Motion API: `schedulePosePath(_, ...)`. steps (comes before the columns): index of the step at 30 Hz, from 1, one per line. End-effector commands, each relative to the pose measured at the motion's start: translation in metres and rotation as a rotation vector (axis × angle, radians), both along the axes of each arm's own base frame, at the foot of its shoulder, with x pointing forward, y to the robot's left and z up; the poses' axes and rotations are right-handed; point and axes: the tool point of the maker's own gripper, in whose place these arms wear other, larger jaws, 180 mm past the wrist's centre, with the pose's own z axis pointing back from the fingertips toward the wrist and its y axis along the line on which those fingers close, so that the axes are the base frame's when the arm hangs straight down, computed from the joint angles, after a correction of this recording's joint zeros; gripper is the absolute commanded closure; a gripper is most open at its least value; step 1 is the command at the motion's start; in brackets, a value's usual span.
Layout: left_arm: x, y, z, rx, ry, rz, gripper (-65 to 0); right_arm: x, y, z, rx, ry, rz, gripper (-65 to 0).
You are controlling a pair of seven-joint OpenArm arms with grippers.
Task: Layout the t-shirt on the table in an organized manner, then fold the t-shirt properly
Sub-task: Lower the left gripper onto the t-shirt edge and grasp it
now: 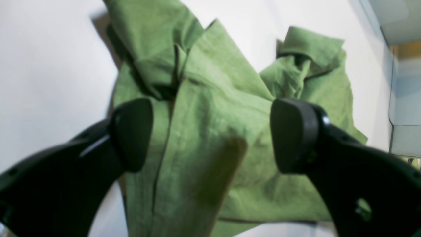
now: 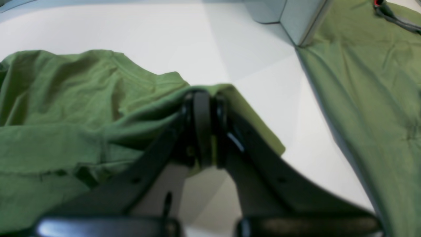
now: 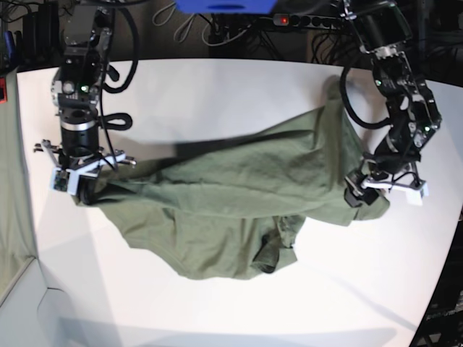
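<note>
The olive-green t-shirt (image 3: 239, 195) lies crumpled and stretched sideways across the white table (image 3: 217, 94), with a bunched fold at its near edge. My right gripper (image 3: 85, 189), on the base view's left, is shut on the shirt's left end. In the right wrist view the right gripper (image 2: 204, 131) pinches a fold of the t-shirt (image 2: 65, 108). My left gripper (image 3: 359, 196) is at the shirt's right end. In the left wrist view the left gripper (image 1: 213, 135) is open, its fingers wide apart over the t-shirt (image 1: 213, 98), holding nothing.
A greenish-grey cloth strip (image 3: 11, 181) hangs at the table's left edge and also shows in the right wrist view (image 2: 361, 82), next to a grey box corner (image 2: 289, 19). Cables and equipment (image 3: 239, 18) line the far side. The table edge curves at right.
</note>
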Motion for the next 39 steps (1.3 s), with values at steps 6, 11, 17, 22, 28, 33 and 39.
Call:
schedulePosePath(6,0.018,0.01,0.025,0.032,-0.109,0.04,-36.1,0.004,-0.001,0.015,-0.016,-0.054,0.004,0.0)
schedulePosePath(11,0.019,0.011,0.007,0.003,-0.068,0.052,-26.6,0.004,-0.001,0.015,-0.016,-0.054,0.004,0.0)
schedulePosePath(17,0.017,0.011,-0.018,-0.027,-0.002,0.06,-30.2,0.004,-0.001,0.014,-0.016,-0.053,0.004,0.0)
schedulePosePath(22,0.017,0.01,-0.019,-0.03,0.002,0.06,-33.4,0.004,-0.001,0.014,-0.016,-0.053,0.004,0.0)
schedulePosePath(28,0.024,0.01,-0.015,-0.033,-0.01,0.06,-33.4,0.004,-0.001,0.014,-0.016,-0.053,0.004,0.0)
schedulePosePath(33,0.028,0.009,-0.017,-0.043,-0.006,0.061,-33.3,0.004,-0.001,0.014,-0.016,-0.053,0.004,0.0)
schedulePosePath(39,0.031,-0.007,-0.023,-0.045,0.012,0.016,-25.3,0.004,-0.001,0.014,-0.016,-0.053,0.004,0.0)
